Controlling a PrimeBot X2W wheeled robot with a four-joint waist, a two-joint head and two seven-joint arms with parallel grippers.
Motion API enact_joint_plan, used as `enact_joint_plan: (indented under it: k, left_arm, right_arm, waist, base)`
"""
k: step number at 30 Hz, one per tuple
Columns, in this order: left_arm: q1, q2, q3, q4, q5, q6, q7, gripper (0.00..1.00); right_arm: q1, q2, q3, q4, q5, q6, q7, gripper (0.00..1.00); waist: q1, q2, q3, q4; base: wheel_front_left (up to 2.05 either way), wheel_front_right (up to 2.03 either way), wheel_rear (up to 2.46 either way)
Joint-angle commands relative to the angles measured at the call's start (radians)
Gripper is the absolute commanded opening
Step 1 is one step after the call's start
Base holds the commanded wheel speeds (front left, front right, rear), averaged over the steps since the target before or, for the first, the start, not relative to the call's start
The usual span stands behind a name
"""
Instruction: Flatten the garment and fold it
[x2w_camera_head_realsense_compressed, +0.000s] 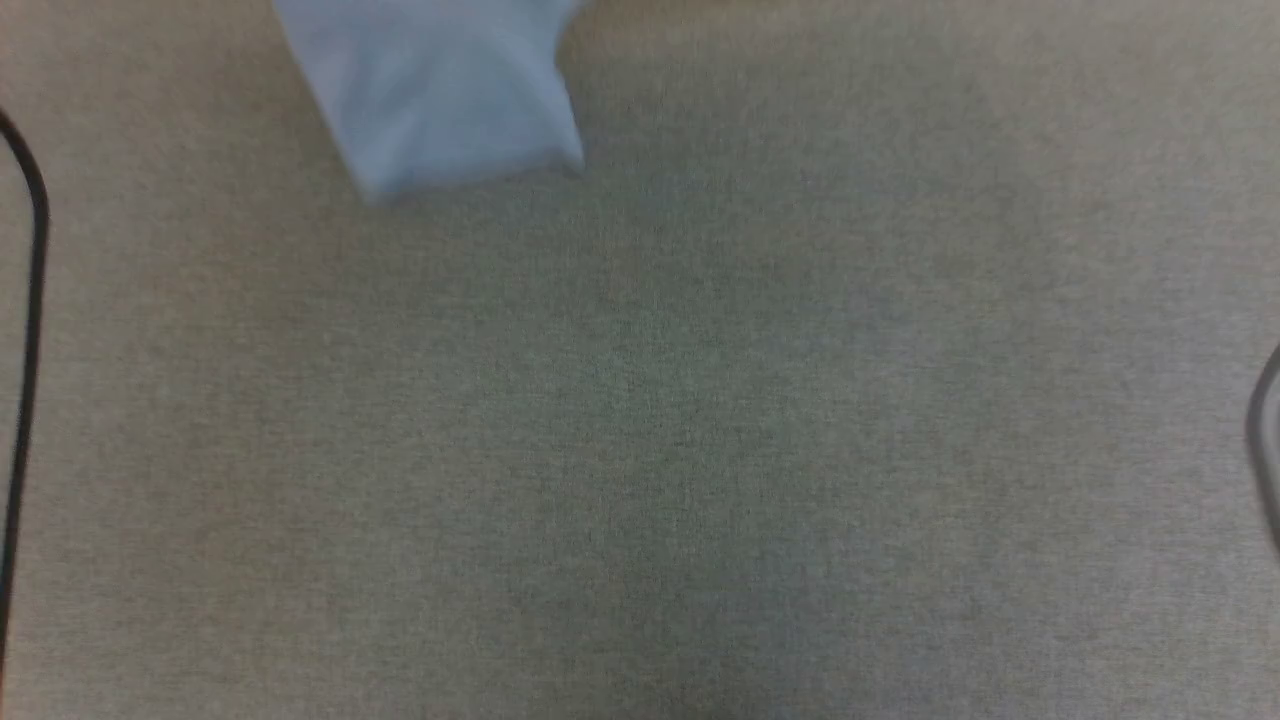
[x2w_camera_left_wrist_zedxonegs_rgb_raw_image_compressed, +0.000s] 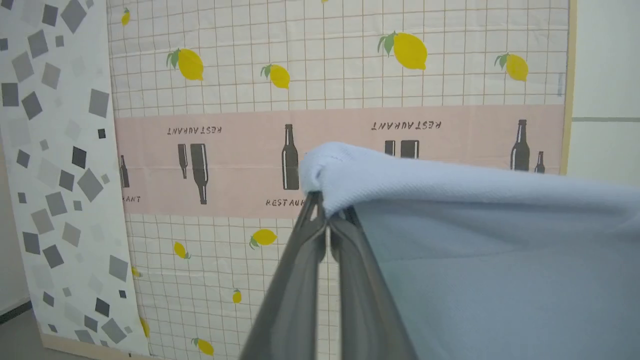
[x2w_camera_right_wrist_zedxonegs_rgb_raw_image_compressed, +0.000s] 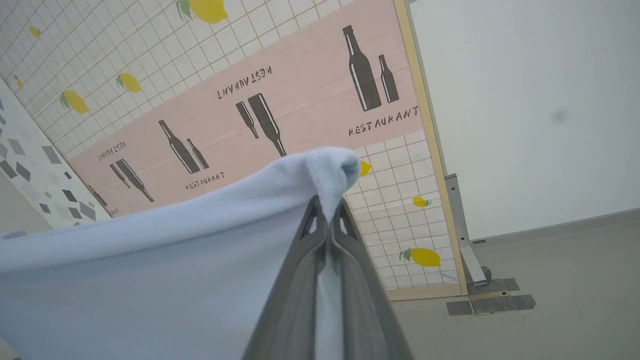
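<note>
Grey-beige woven-cloth bench (x2w_camera_head_realsense_compressed: 700, 450): wide open stretch across centre & near side, room to pass. Obstacles: light blue soft-cloth T-shirt (x2w_camera_head_realsense_compressed: 440, 90) at far-left part; thin black cable (x2w_camera_head_realsense_compressed: 30, 300) along left edge; dark curved object (x2w_camera_head_realsense_compressed: 1265, 450) at right edge, blurred. Shirt spans taut betw. left end effector (x2w_camera_left_wrist_zedxonegs_rgb_raw_image_compressed: 330, 205) & right end effector (x2w_camera_right_wrist_zedxonegs_rgb_raw_image_compressed: 330, 207), both pinched on it, blocking the gap betw. them. Lemon-and-bottle printed panel (x2w_camera_left_wrist_zedxonegs_rgb_raw_image_compressed: 350, 75) stands beyond, apart.

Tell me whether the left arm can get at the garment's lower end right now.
Probably not: the left claw is shut on a corner of the garment, the right claw on another; neither is free.
</note>
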Motion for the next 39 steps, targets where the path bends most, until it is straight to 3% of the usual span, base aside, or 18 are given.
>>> enact_joint_plan:
  k: [1,5,10,13,16,20,27,35,39]
  left_arm:
    - [-0.053,0.007,0.000,0.015,0.024,0.013,-0.032,0.00]
    - [-0.161,-0.002,-0.004,0.049,0.059,0.022,-0.138,0.00]
    - [-0.176,-0.029,0.007,0.111,0.036,0.006,-0.222,0.00]
    - [-0.128,-0.044,0.015,0.152,0.006,-0.016,-0.266,0.00]
    - [-0.065,-0.061,0.013,0.175,-0.029,-0.066,-0.302,0.00]
    - [0.036,-0.058,-0.001,0.194,-0.055,-0.126,-0.323,0.00]
    - [0.306,-0.050,0.006,0.111,-0.108,-0.159,-0.340,0.00]
    - [0.868,-0.064,0.013,-0.051,-0.182,-0.081,-0.291,0.00]
    - [1.132,-0.081,0.016,-0.127,-0.215,-0.033,-0.275,0.00]
  right_arm:
    - [-0.043,-0.007,-0.016,0.028,-0.023,-0.002,-0.046,0.00]
    - [-0.147,-0.007,-0.050,0.105,-0.053,-0.002,-0.159,0.00]
    - [-0.194,-0.007,-0.083,0.175,-0.055,-0.002,-0.207,0.00]
    - [-0.166,-0.007,-0.084,0.192,-0.045,-0.002,-0.212,0.00]
    - [-0.101,-0.007,-0.043,0.171,-0.002,-0.002,-0.216,0.00]
    - [0.062,-0.012,-0.006,0.101,0.081,-0.002,-0.203,0.00]
    - [0.433,-0.029,0.028,-0.066,0.282,-0.002,-0.168,0.00]
    - [0.948,-0.014,0.075,-0.209,0.421,-0.002,-0.181,0.00]
    - [1.166,-0.011,0.126,-0.251,0.408,-0.002,-0.210,0.00]
  waist:
    - [-0.0001,0.0000,0.082,0.000]
    - [-0.0001,0.0000,0.107,0.010]
    - [-0.0001,0.0000,0.136,0.029]
    - [-0.0001,0.0000,0.150,0.040]
    - [-0.0001,0.0000,0.159,0.053]
    - [-0.0001,0.0000,0.149,0.066]
    - [-0.0001,0.0000,0.047,0.074]
    - [-0.0001,0.0000,-0.138,0.070]
    - [-0.0001,0.0000,-0.218,0.073]
  base:
    - [0.00,0.00,0.00]
    - [0.00,0.00,0.00]
    - [0.00,0.00,0.00]
    - [0.00,0.00,0.00]
    - [0.00,0.00,0.00]
    - [0.00,0.00,0.00]
    - [0.00,0.00,0.00]
    - [0.00,0.00,0.00]
    - [0.00,0.00,0.00]
